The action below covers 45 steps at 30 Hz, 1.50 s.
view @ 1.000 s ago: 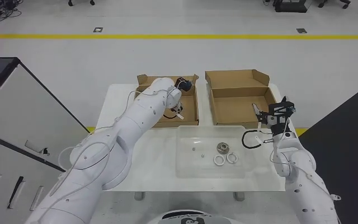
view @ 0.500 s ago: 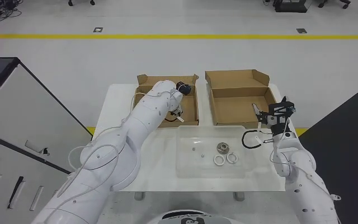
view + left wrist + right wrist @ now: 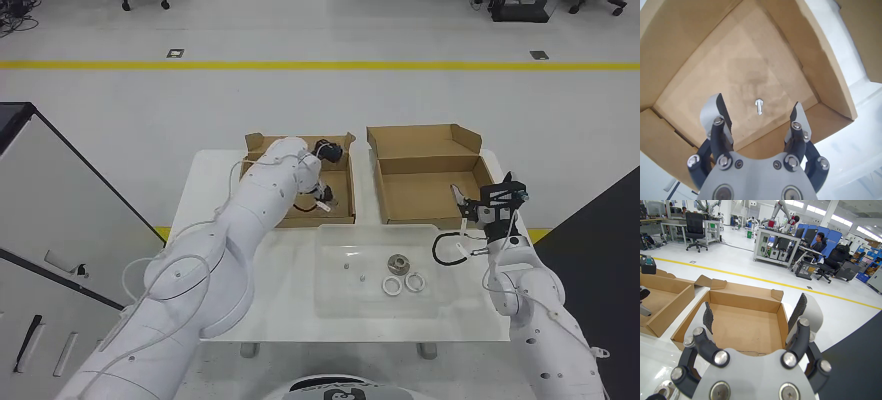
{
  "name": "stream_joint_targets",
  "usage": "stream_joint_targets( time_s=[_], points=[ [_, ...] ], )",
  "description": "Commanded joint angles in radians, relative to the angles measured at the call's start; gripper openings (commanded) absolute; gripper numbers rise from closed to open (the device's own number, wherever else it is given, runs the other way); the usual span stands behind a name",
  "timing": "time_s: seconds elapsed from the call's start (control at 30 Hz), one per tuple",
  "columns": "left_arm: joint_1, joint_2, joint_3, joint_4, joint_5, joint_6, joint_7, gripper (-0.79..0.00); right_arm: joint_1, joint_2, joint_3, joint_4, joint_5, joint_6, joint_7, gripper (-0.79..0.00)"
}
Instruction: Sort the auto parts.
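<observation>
Two wide, empty claws: left claw (image 3: 758,100) over a bolt (image 3: 759,108), seemingly not touching; right claw (image 3: 755,298) facing a box (image 3: 745,323).

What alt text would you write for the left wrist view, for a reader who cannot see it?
The open left pincer hangs above a brown cardboard box, its two fingers spread apart and holding nothing. A small silver metal bolt lies alone on the box floor, seen between the fingertips.

Silver bolt (image 3: 759,107) flat in box (image 3: 687,37)
</observation>
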Motion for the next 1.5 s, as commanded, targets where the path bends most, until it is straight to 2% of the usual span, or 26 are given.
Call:
stream_joint_targets(
  time_s=[0.0, 0.37, 0.6, 0.73, 0.8, 0.93, 1.07, 1.23, 1.37, 1.47],
  points=[
    [-0.010, 0.006, -0.014, 0.005, -0.016, -0.029, 0.020, 0.000, 0.000, 0.000, 0.000, 0.000, 0.000, 0.000, 0.000, 0.000],
    [-0.034, 0.049, -0.043, -0.054, -0.005, -0.191, 0.069, 0.000, 0.000, 0.000, 0.000, 0.000, 0.000, 0.000, 0.000, 0.000],
    [-0.012, 0.102, -0.064, -0.194, 0.030, -0.277, 0.067, 0.000, 0.000, 0.000, 0.000, 0.000, 0.000, 0.000, 0.000, 0.000],
    [0.032, 0.153, -0.094, -0.354, 0.049, -0.315, 0.038, 0.000, 0.000, 0.000, 0.000, 0.000, 0.000, 0.000, 0.000, 0.000],
    [0.064, 0.187, -0.119, -0.456, 0.062, -0.305, 0.006, 0.000, 0.000, 0.000, 0.000, 0.000, 0.000, 0.000, 0.000, 0.000],
    [0.166, 0.266, -0.203, -0.713, 0.073, -0.289, -0.081, 0.000, 0.000, 0.000, 0.000, 0.000, 0.000, 0.000, 0.000, 0.000],
    [0.302, 0.344, -0.314, -0.982, 0.073, -0.286, -0.195, 0.000, 0.000, 0.000, 0.000, 0.000, 0.000, 0.000, 0.000, 0.000],
    [0.433, 0.403, -0.410, -1.211, 0.079, -0.293, -0.303, 0.000, 0.000, 0.000, 0.000, 0.000, 0.000, 0.000, 0.000, 0.000],
    [0.493, 0.429, -0.446, -1.317, 0.079, -0.299, -0.360, 0.000, 0.000, 0.000, 0.000, 0.000, 0.000, 0.000, 0.000, 0.000],
    [0.517, 0.440, -0.438, -1.367, 0.069, -0.296, -0.382, 0.000, 0.000, 0.000, 0.000, 0.000, 0.000, 0.000, 0.000, 0.000]
  ],
)
